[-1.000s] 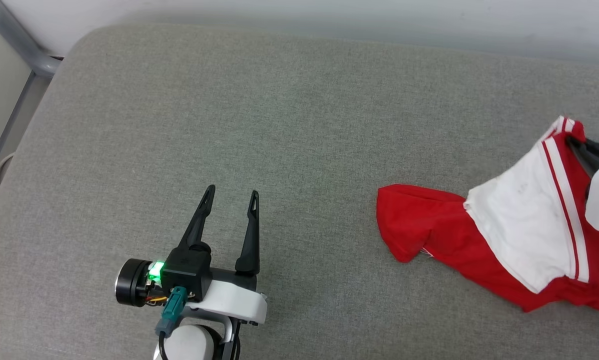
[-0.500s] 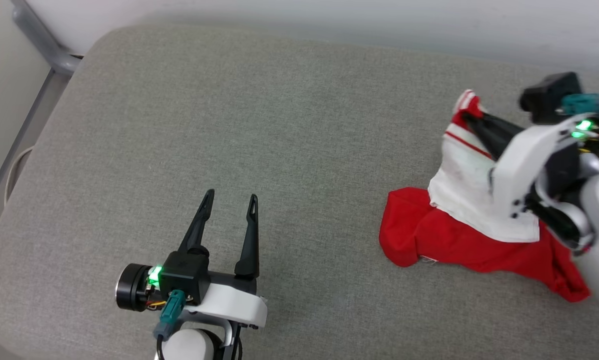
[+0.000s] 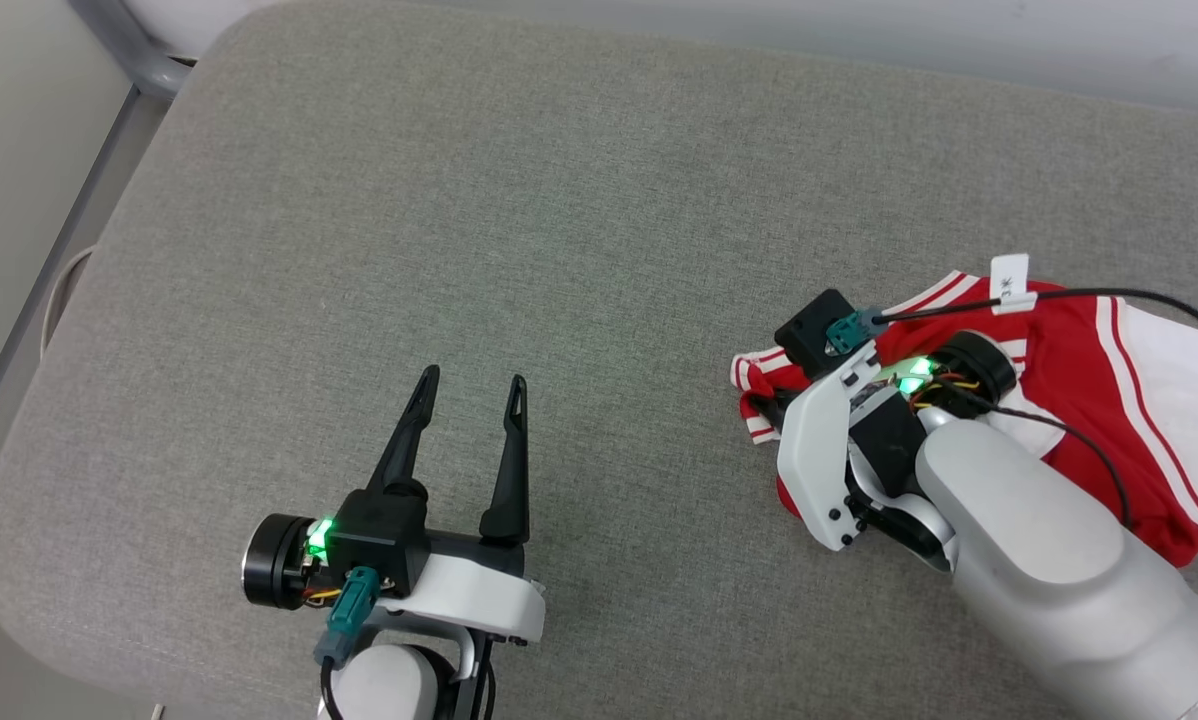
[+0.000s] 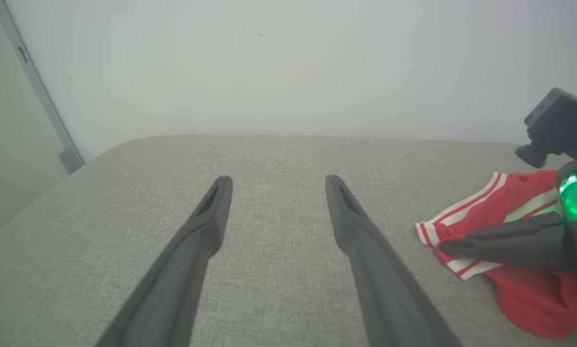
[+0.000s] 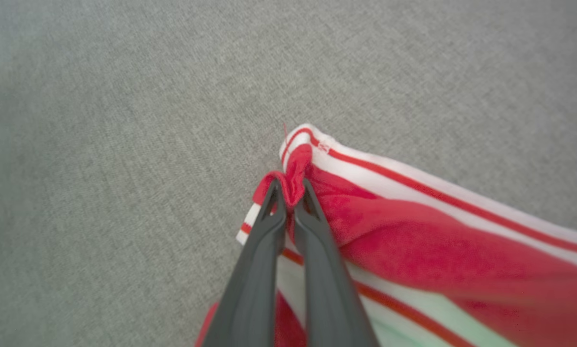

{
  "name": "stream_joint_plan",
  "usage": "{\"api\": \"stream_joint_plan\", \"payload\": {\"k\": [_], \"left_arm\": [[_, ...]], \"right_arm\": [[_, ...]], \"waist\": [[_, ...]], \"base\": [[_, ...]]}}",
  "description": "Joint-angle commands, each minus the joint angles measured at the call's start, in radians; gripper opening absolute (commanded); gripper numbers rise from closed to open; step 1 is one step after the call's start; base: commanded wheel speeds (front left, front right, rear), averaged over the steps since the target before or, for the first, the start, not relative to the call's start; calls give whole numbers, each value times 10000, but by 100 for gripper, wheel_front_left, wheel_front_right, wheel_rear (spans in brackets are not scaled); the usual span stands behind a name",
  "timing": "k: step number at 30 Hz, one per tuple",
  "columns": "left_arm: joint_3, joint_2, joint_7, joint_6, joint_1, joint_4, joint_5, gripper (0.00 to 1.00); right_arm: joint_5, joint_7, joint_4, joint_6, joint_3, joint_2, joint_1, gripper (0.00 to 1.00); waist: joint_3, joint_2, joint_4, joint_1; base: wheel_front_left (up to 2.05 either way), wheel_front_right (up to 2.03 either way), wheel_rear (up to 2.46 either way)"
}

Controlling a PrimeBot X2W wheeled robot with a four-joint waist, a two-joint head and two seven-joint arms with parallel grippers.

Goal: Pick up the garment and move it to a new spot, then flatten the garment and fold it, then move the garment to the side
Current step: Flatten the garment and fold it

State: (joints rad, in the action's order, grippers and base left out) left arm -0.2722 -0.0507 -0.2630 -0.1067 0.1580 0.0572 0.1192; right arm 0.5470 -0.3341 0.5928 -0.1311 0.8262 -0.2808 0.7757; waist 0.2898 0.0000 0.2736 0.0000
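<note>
The garment (image 3: 1079,345) is red with white sleeves and striped trim, and it lies bunched on the right of the grey cushion (image 3: 559,200). My right gripper (image 5: 291,189) is shut on a red fold at the striped edge of the garment (image 5: 413,217), low over the cushion. In the head view the right gripper (image 3: 764,402) points left, its fingers mostly hidden under its wrist. My left gripper (image 3: 472,378) is open and holds nothing, well to the left of the garment. The left wrist view shows the garment (image 4: 510,197) at the right, with the right gripper's fingers (image 4: 500,241) across it.
The grey cushion ends at a rounded corner at the upper left, beside a grey metal rail (image 3: 124,50). A pale wall (image 4: 269,72) stands behind the cushion. A black cable (image 3: 1139,296) runs from the right wrist over the garment.
The head camera has shifted. My right gripper has carried the held edge of the garment leftward and down to the cushion. The left gripper has stayed open in place.
</note>
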Motion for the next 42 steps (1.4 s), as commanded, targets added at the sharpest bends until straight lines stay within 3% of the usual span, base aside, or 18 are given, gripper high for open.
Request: {"api": "stream_joint_plan", "payload": {"k": [1, 4, 6, 7, 14, 19, 26, 33, 38, 42], "left_arm": [[-3, 9, -25, -53, 102, 23, 81, 100], [33, 9, -25, -72, 91, 58, 68, 100], [84, 9, -25, -64, 41, 82, 11, 100], [109, 9, -25, -48, 13, 90, -14, 100], [428, 7, -25, 77, -281, 102, -287, 100], [694, -20, -25, 270, -430, 46, -486, 100], [1014, -171, -25, 498, -288, -59, -649, 100], [1228, -600, -25, 1126, 365, -115, -655, 100], [1031, -1159, -25, 1982, 1468, 206, -459, 100], [436, -1710, 331, 2299, 2549, 738, -83, 100]], "right_arm": [[191, 90, 341, 7, 301, 90, 47, 0], [492, 461, 781, 4, 715, 161, 66, 0], [561, 1013, 836, 6, 803, 124, 256, 47], [516, 1433, 809, 6, 735, 88, 384, 100], [204, 4396, 56, 7, -240, -233, 72, 100], [-492, 5591, -934, 7, -1653, -660, -879, 100], [-1733, 5932, -2475, 9, -4209, -630, -2920, 100], [-2912, 5983, -4313, 7, -6981, 408, -5445, 100], [-3474, 5988, -5003, 7, -7924, 1028, -6603, 100], [-3777, 5989, -5358, 7, -8313, 1398, -7084, 100]], "waist": [[10, 0, 8, 0], [-45, 0, -54, 0], [-133, 0, -140, 0], [-192, 0, -191, 0], [-758, 0, -722, 0], [-1090, 0, -1169, 0], [-1391, 0, -1589, 0], [-1626, 0, -1961, 0], [-1682, 0, -2120, 0], [-1693, 0, -2280, 0]], "base": [[0, 0, 0], [0, 0, 0], [0, 0, 0], [0, 0, 0], [0, 0, 0], [0, 0, 0], [0, 0, 0], [0, 0, 0], [0, 0, 0], [0, 0, 0]]}}
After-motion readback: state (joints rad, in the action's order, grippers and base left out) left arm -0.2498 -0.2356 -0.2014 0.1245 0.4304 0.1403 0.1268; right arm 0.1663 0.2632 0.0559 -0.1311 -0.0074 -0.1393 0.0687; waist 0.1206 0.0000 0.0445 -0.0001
